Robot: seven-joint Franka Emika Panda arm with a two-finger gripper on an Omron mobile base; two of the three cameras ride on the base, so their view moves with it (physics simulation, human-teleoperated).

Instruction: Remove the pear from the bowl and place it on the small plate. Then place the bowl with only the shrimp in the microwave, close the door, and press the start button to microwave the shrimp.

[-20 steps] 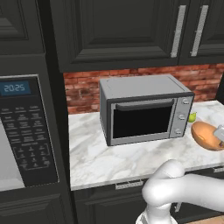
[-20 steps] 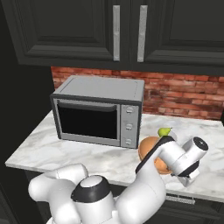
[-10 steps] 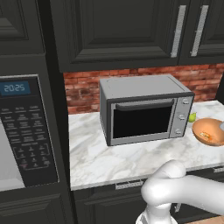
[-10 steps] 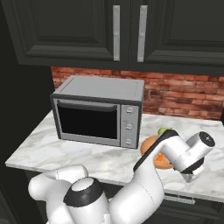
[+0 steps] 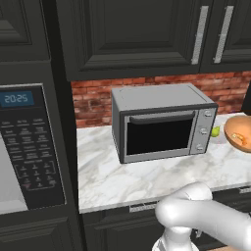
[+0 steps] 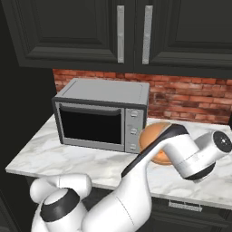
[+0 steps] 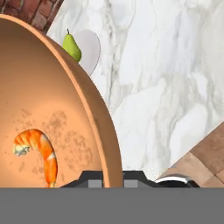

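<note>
My gripper (image 7: pixel 110 180) is clamped on the rim of the bowl (image 7: pixel 48 113), jaws pinched tight w/ the orange wall between them, one tip inside, one outside. In hand view the bowl rises straight up from my fingertips; the shrimp (image 7: pixel 38 151) lies inside it, just off the tips on the inner side. Beyond the far rim the pear (image 7: pixel 71 46) lies on its side on the small white plate (image 7: pixel 91 47), well apart from my grip, w/ marble counter (image 7: pixel 166 78) beside it.

From the left base view the bowl (image 5: pixel 238 133) sits off the silver toaster oven's (image 5: pixel 162 126) knob side, pear (image 5: pixel 215 131) between the two. Black microwave keypad (image 5: pixel 30 147) w/ blue display is far on the other side of the oven from my hand. Whether the bowl is touching the counter, can't tell. In right base view my forearm covers most of the bowl (image 6: pixel 153 136).
</note>
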